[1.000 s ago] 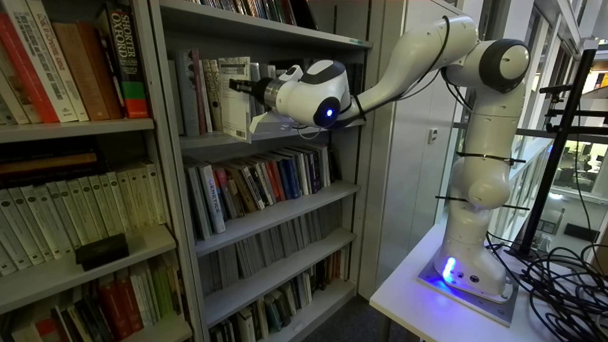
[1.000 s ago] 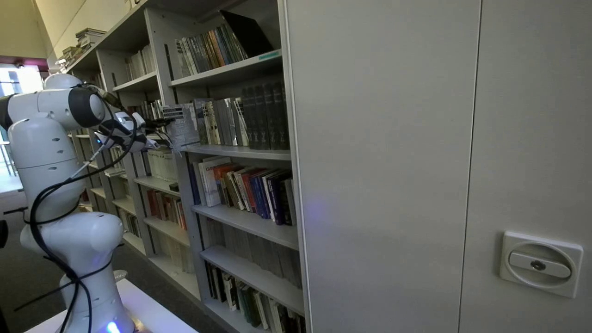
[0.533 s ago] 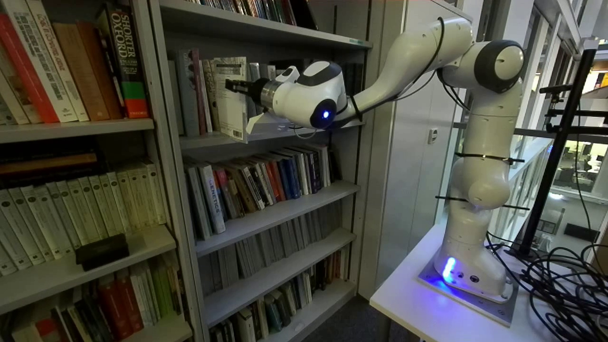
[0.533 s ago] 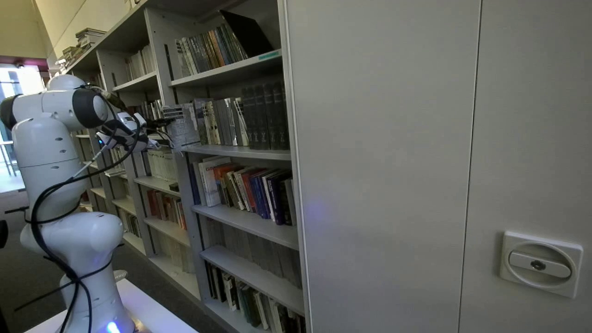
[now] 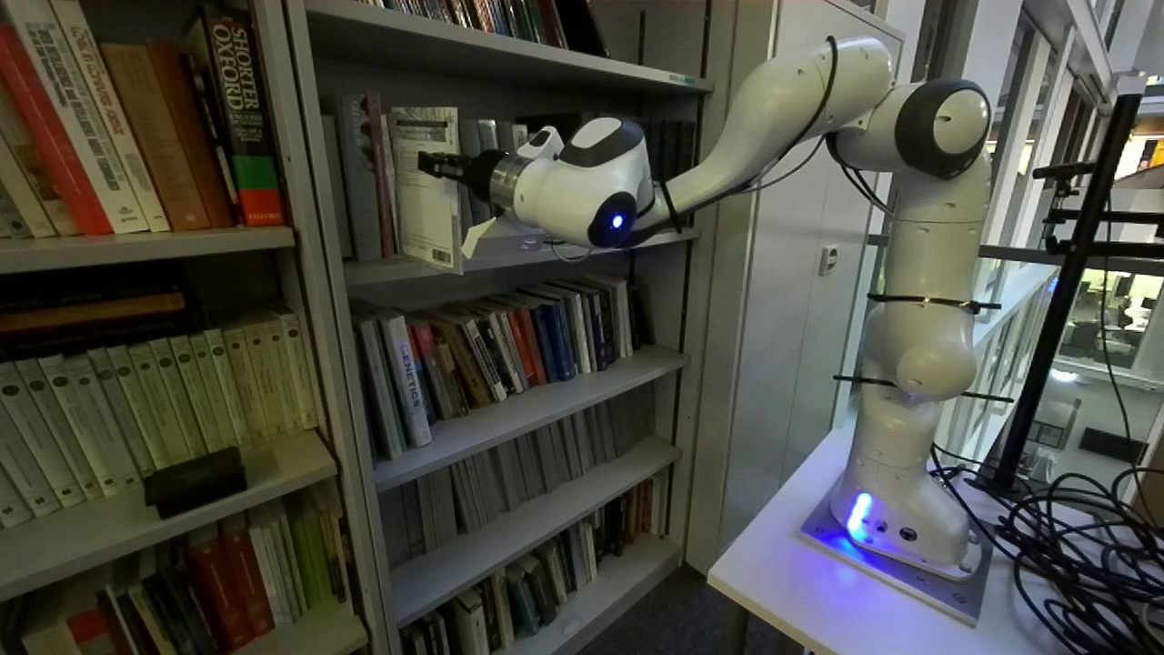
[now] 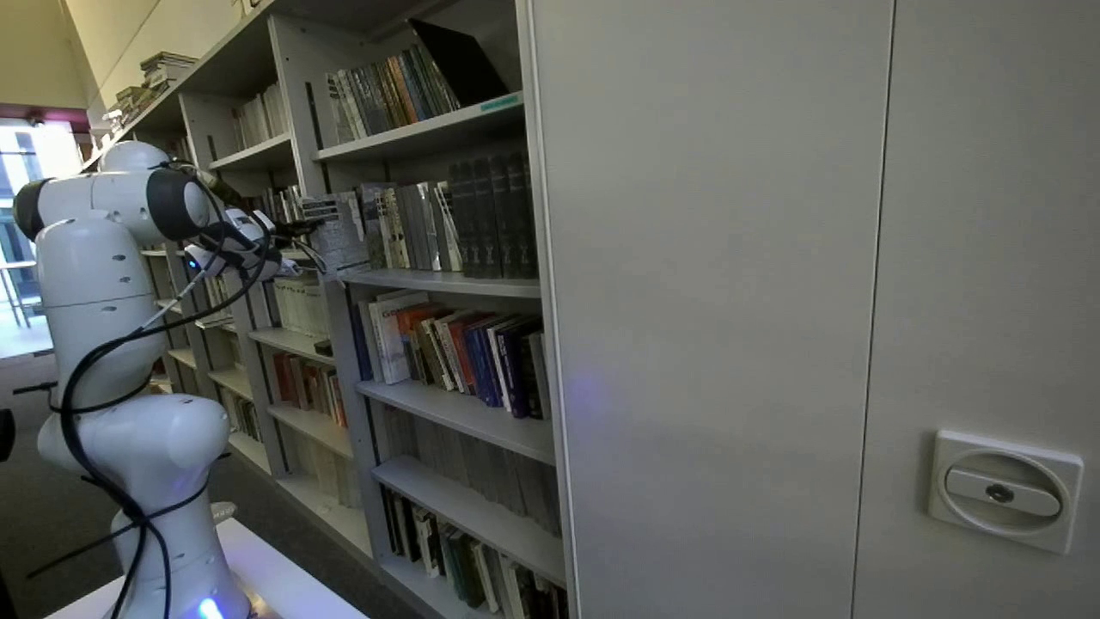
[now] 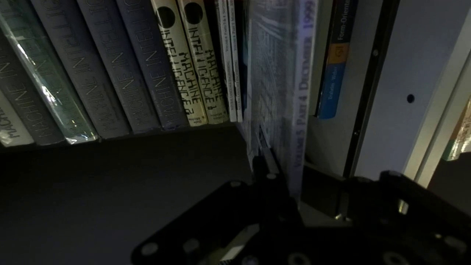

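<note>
- Grey bookcase [image 5: 564, 393] stands ahead of the gripper [image 5: 438, 166];
- its jaws are clamped on a thin, upright volume [image 7: 294, 88];
- beside the gripper, a row of Machine Intelligence books [image 7: 117, 77].

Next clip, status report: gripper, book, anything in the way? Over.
Gripper shut on thin volume. Upright, jutting past shelf edge. Possible snags, wrist view: shelved books left, shelf wall right.

Surface notes: my gripper [image 5: 427, 165] matt, like dark plastic.
Journal [image 7: 279, 88] smooth, glossy paper; jacketed book [image 7: 59, 88] shiny as clear plastic film; shelf [image 5: 555, 397] smooth, satin, metal-looking.
</note>
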Controlling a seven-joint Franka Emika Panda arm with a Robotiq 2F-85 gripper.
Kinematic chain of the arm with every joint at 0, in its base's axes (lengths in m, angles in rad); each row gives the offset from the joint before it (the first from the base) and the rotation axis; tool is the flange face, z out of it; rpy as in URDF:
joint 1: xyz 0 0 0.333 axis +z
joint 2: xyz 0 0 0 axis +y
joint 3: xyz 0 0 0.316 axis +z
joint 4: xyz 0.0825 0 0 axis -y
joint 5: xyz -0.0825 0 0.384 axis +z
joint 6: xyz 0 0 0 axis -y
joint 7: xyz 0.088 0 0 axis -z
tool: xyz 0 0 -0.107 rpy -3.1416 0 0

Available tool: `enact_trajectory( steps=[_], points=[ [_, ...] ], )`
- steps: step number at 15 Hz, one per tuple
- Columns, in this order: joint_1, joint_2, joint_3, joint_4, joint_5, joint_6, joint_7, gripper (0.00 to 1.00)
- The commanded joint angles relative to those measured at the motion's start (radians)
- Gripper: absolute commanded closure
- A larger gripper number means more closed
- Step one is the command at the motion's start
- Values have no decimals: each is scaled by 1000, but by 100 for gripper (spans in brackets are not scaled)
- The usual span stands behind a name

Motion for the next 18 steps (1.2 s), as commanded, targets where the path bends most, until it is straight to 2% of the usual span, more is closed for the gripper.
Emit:
enact_trajectory(
  steps=[1, 18],
  points=[
    [-11, 32, -3, 61, -73, 33, 22, 98],
    [-41, 30, -33, 76, -93, 31, 26, 98]
  ],
)
